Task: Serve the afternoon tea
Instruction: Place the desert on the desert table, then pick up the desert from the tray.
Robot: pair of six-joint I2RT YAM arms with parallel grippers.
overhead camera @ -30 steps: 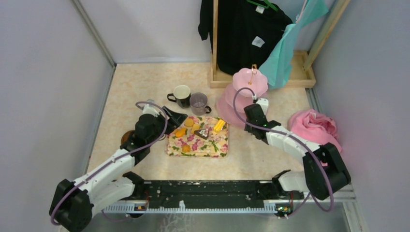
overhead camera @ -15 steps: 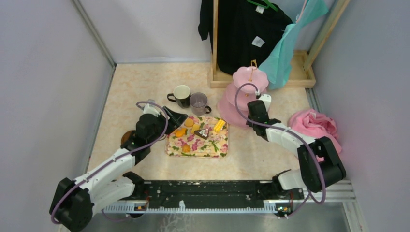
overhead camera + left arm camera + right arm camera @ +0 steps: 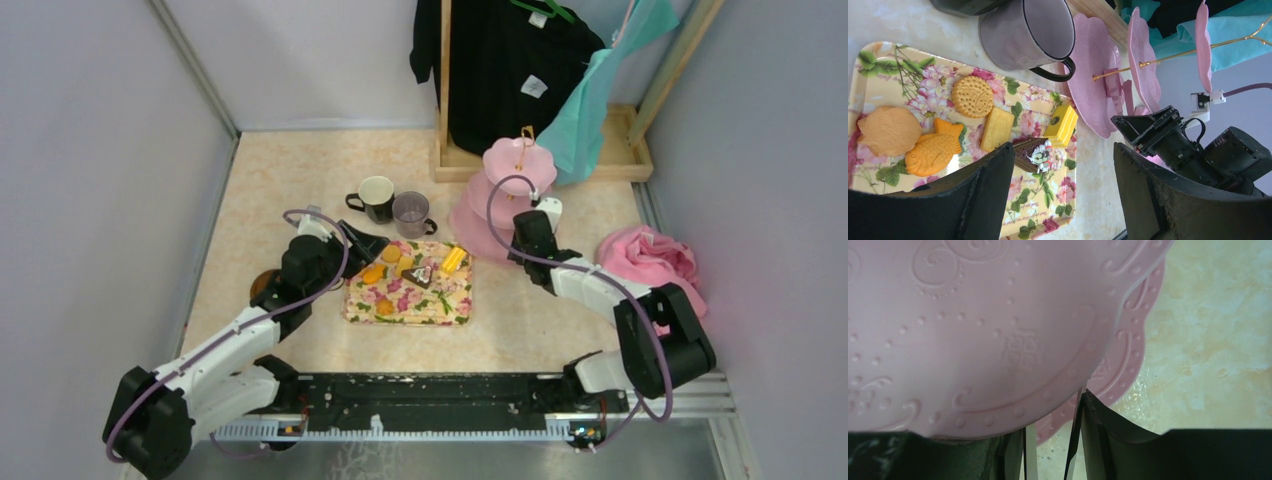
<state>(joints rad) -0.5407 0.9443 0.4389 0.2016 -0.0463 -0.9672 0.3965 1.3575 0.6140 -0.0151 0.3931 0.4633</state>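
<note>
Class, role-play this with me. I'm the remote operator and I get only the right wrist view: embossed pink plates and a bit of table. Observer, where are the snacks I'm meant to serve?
Observer: The snacks all lie on the flower-patterned tray, left of the pink three-tier stand.
Operator: And the mugs?
Observer: The black mug and the smoky translucent mug stand side by side just beyond the tray.
Operator: What is the other arm doing?
Observer: The left end effector hangs open at the tray's far left corner, holding nothing.
</note>
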